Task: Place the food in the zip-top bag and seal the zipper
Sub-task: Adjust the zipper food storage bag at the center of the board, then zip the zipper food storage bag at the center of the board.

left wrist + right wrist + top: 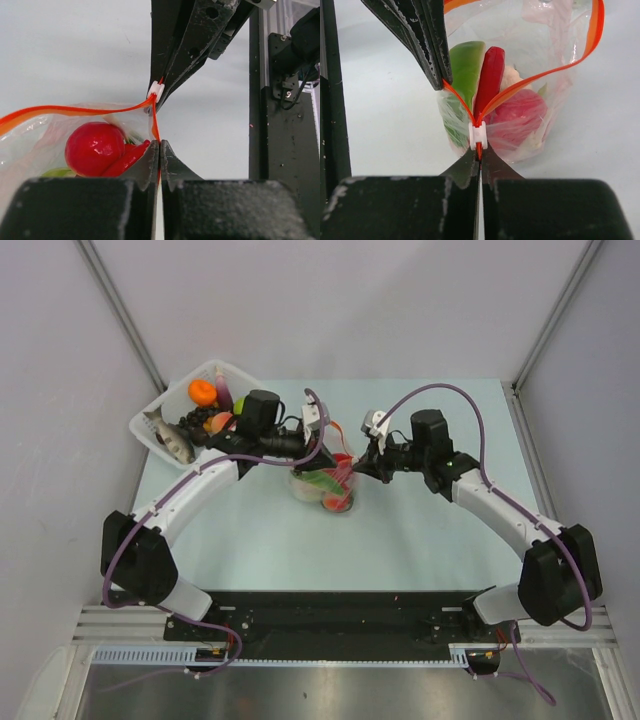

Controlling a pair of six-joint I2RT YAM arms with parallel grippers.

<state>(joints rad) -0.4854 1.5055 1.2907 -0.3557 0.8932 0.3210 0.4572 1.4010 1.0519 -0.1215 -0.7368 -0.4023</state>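
My left gripper is closest, and it is squeezed tight on the orange zipper. The clear bag sits in the middle of the table, between my two arms. Its mouth is open in a loop. Inside I see a red tomato, a green vegetable and a red chili. My right gripper pinches the zipper too, just under the little white slider.
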